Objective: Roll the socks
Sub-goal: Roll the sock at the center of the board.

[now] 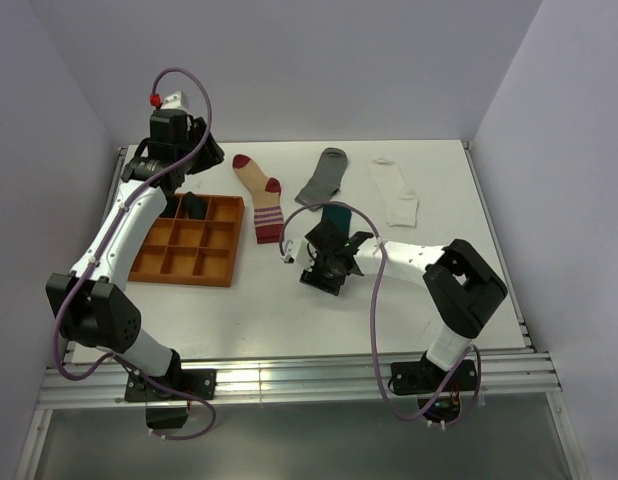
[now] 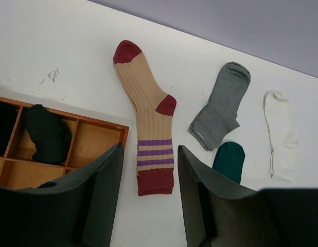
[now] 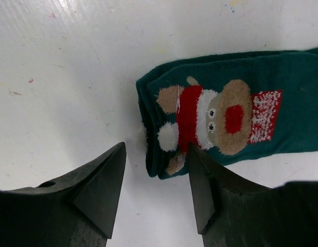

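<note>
The dark teal sock (image 3: 241, 116) with a Christmas figure lies flat at mid-table (image 1: 336, 213). Its folded end sits between the jaws of my right gripper (image 3: 156, 154) (image 1: 324, 262), which is open and hangs just above it. A beige purple-striped sock (image 1: 260, 195) (image 2: 147, 131), a grey sock (image 1: 324, 175) (image 2: 223, 103) and a white sock (image 1: 394, 192) (image 2: 280, 136) lie flat in a row at the back. One rolled black sock (image 2: 46, 134) (image 1: 194, 205) rests in a tray compartment. My left gripper (image 2: 149, 154) (image 1: 204, 150) hangs open and empty, high over the tray's back edge.
The orange compartment tray (image 1: 189, 265) (image 2: 94, 144) stands at the left under the left arm. A dark shape (image 2: 2, 126) fills the compartment left of the black sock. Walls close the back and both sides.
</note>
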You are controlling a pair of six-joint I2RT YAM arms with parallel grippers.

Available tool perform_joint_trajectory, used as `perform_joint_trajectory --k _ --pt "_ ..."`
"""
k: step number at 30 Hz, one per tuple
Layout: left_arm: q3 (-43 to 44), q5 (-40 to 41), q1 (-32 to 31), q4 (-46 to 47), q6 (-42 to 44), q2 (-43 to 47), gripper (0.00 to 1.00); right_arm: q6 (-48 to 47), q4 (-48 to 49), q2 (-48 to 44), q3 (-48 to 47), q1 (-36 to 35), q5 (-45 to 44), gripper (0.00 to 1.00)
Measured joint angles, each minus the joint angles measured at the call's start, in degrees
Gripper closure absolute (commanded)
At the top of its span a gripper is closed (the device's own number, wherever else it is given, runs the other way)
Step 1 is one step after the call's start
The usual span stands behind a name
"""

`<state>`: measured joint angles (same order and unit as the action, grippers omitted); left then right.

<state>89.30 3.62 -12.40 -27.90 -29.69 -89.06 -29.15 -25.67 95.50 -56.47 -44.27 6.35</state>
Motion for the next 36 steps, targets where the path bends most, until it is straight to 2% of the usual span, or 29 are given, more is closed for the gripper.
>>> perform_joint_trajectory --k 3,7,10,14,16,18,22,27,31,36 --pt "-2.12 -0.44 0.0 1.22 -0.04 0.0 0.5 -0.59 0.81 1.07 0.63 0.0 -0.59 0.52" --pt "-4.7 -0.09 -0.59 2.1 -0.17 0.0 0.52 -0.96 1.95 1.4 0.76 0.0 -1.25 0.72" --pt "-7.1 1.03 -2.14 4.39 -0.5 0.11 0.55 -1.25 2.21 1.4 0.76 0.31 -1.01 0.78" --pt "-14.19 2.36 -5.57 10.08 -1.6 1.66 0.62 -2.32 -0.9 1.64 -0.76 4.09 6.01 0.79" --pt "-18.29 2.8 -7.56 12.85 -2.12 2.82 0.69 -3.85 -5.2 2.75 -3.63 7.65 11.69 0.79" --pt "-22.6 3.56 -9.46 15.63 -2.89 4.11 0.77 -5.95 -10.19 5.68 -8.48 11.98 17.99 0.78" --pt "-28.92 3.78 -12.57 20.55 -3.56 6.05 0.81 -12.15 -23.19 16.22 -19.69 19.06 30.45 0.79" --pt "-36.28 1.42 -16.39 30.12 -2.4 8.61 0.8 -18.32 -38.23 28.52 -28.3 22.34 39.45 0.78" --pt "-38.97 -4.66 -21.09 36.57 0.7 8.13 0.79 -21.81 -46.6 34.4 -32.0 22.6 44.61 0.78" --pt "-39.69 -12.76 -26.73 43.17 4.83 3.82 0.65 -21.79 -50.38 37.29 -33.24 23.08 46.56 0.78"
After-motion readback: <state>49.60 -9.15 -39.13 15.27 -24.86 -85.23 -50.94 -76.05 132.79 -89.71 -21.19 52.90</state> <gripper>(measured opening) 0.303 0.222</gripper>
